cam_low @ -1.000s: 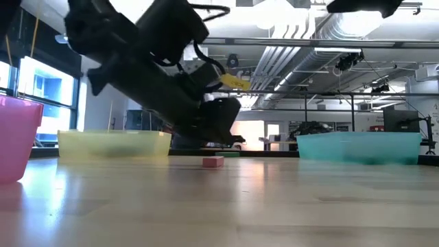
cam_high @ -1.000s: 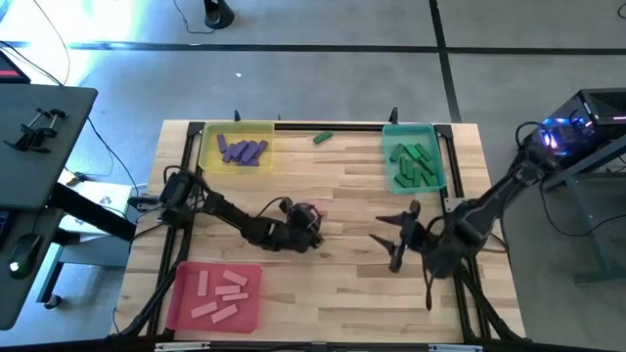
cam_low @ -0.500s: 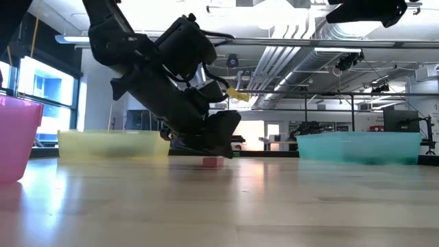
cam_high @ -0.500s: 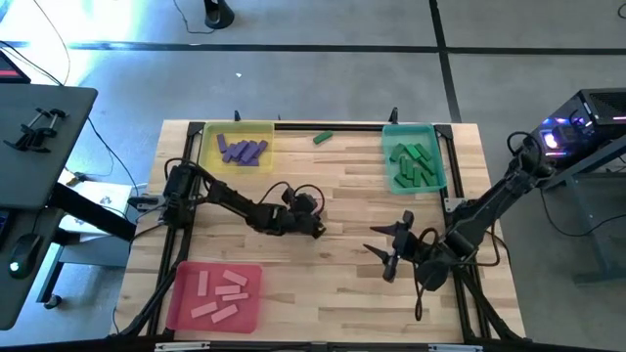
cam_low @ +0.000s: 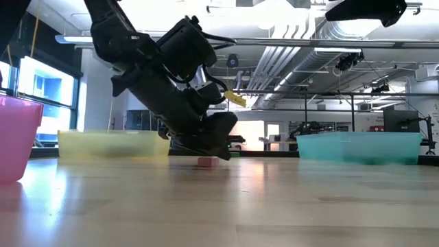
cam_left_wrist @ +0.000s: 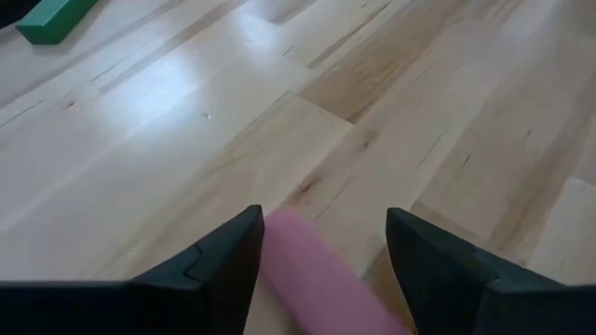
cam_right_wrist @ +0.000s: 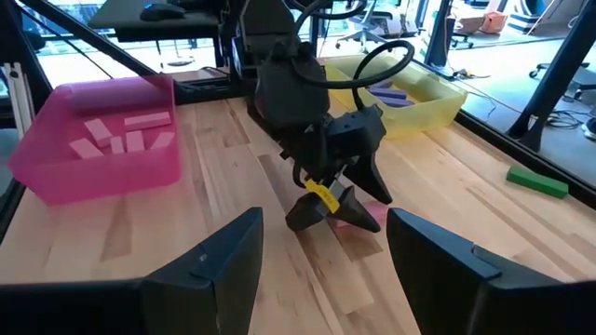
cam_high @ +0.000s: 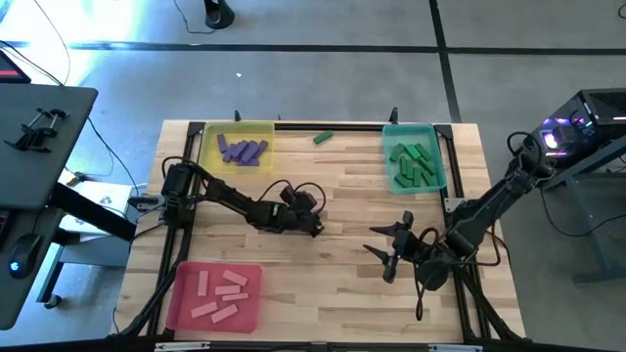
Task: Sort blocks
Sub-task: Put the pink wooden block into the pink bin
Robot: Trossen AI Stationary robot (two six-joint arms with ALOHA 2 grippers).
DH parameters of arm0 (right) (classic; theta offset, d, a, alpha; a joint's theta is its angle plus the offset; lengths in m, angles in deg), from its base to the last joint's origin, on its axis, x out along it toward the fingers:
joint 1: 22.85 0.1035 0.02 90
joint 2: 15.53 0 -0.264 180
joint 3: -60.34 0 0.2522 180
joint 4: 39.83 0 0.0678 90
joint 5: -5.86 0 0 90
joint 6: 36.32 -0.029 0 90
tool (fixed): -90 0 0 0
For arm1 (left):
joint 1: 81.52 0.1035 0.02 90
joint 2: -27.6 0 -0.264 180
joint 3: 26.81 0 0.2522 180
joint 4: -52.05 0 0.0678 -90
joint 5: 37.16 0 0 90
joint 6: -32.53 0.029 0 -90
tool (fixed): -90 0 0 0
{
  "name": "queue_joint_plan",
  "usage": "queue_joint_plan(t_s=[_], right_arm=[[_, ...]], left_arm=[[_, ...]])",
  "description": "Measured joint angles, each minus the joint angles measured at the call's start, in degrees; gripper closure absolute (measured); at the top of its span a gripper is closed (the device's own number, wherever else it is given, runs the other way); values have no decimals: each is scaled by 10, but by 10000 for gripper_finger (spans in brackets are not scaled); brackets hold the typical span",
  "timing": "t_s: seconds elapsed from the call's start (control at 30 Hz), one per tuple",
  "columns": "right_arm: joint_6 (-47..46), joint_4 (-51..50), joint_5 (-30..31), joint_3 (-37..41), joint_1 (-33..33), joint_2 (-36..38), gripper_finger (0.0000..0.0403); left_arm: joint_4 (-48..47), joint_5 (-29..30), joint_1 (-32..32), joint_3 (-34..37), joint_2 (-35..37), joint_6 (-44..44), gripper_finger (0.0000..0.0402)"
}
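Left gripper [cam_high: 315, 228] lowered at mid-table, its spread fingers [cam_left_wrist: 219, 265] straddling a pink block [cam_left_wrist: 321, 284] that lies flat on the table [cam_high: 342, 186], not clamped. Right gripper [cam_high: 389, 252] hovers released, holding nothing, near the table's right side.

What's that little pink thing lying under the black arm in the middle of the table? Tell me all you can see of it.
It is a small pink rectangular block, plain and matte, apparently solid. It lies flat on the light wooden table, near the middle. The left gripper is lowered over it, one dark finger on each side and a gap showing on at least one side, so it looks not yet squeezed. In the low view only its end shows beneath the arm.
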Motion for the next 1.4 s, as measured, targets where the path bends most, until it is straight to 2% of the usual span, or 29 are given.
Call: queue_joint_plan(t_s=[0.27,0.4,0.5,0.67,0.83,0.97,1.23,1.4], right_arm=[[0,4,-21,0,0,0,188],[0,4,-24,0,0,0,188],[0,4,-25,0,0,0,188],[0,2,-26,0,0,0,188],[0,1,-26,0,0,0,188],[0,1,-26,0,0,0,188],[0,4,-26,0,0,0,188],[0,4,-26,0,0,0,188]], left_arm=[[8,-10,1,1,-1,-1,258],[42,7,-5,3,0,21,285],[44,1,-9,-6,7,51,282],[28,11,-17,-18,33,82,243],[-16,16,-30,-19,52,77,198],[-36,16,-41,-18,36,35,180],[-10,28,-45,-20,-21,7,184],[-5,23,-44,-21,-30,7,227]])
